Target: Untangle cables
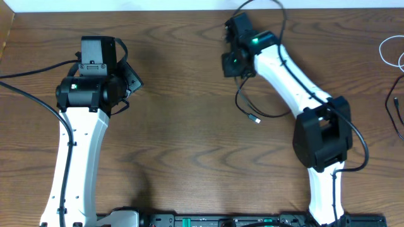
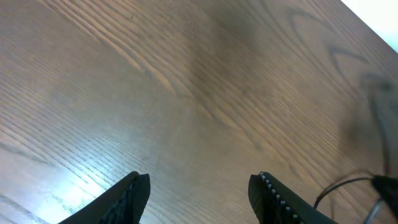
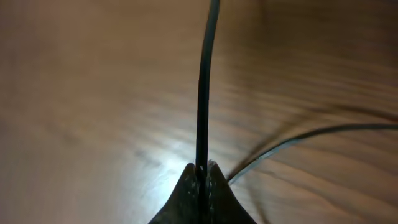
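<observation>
Table (image 1: 189, 126) open at centre; white cable (image 1: 381, 50) hugs rt edge.

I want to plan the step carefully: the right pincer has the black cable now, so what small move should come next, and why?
Probably lower the right pincer a little and let go of the black cable right of the table's middle. It is shut on the cable, the plug end lies loose on the wood, and the white cable lies apart at the right edge.
</observation>
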Controlling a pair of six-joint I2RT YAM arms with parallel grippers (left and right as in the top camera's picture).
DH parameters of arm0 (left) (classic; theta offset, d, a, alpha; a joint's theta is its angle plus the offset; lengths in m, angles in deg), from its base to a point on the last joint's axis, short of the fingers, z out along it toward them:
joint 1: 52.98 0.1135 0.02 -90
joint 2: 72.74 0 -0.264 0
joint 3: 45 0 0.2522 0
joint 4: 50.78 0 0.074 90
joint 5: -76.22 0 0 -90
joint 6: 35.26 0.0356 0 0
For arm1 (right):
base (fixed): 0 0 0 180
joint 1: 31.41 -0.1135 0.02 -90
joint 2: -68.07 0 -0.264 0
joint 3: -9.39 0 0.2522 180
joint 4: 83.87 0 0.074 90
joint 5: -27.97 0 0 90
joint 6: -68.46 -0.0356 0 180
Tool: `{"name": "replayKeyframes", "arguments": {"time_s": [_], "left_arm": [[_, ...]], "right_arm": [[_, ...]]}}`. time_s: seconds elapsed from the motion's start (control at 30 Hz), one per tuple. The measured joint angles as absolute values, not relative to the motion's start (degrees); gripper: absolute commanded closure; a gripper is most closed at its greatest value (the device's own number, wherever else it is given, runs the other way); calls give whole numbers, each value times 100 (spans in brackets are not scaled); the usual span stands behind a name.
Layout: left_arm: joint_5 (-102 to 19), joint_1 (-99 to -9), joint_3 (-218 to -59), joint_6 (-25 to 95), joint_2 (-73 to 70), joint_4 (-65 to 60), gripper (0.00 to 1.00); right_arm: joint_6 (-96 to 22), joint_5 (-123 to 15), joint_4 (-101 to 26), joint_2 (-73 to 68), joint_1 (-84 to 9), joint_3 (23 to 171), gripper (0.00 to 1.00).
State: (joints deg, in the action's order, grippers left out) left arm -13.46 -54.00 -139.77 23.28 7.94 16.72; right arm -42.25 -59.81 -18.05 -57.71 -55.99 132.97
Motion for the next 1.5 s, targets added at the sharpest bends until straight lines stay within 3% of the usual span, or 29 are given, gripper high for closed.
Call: {"name": "replayKeyframes", "arguments": {"time_s": [0.4, 0.57, 0.67, 0.7, 0.97, 1.3, 1.5], "left_arm": [[-1344, -5400, -13977, 2326, 810, 1672, 43], [-1346, -5400, -13977, 2328, 930, 1672, 43], [-1344, -5398, -13977, 2328, 969, 1672, 43], [-1346, -5400, -13977, 2328, 973, 1672, 43], [-1344, -5400, -13977, 2328, 973, 1672, 43], [-1346, -5400, -13977, 2328, 973, 1672, 43], [-1346, -5400, -13977, 2328, 973, 1672, 43]], "right_arm": [[-7117, -7026, -953, -5771, -5431, 13297, 98], [-7760, -7194, -907, -5771, -5431, 13293, 98], [-7834, -7229, -907, -5771, -5433, 13280, 78], [-7749, -7240, -909, -5771, -5437, 13278, 67], [-5764, -7256, -719, -5771, -5457, 13264, 36], [-4179, -7072, -262, -5771, -5046, 13254, 22], [-2540, -6388, -197, -5771, -4430, 13203, 9]]}}
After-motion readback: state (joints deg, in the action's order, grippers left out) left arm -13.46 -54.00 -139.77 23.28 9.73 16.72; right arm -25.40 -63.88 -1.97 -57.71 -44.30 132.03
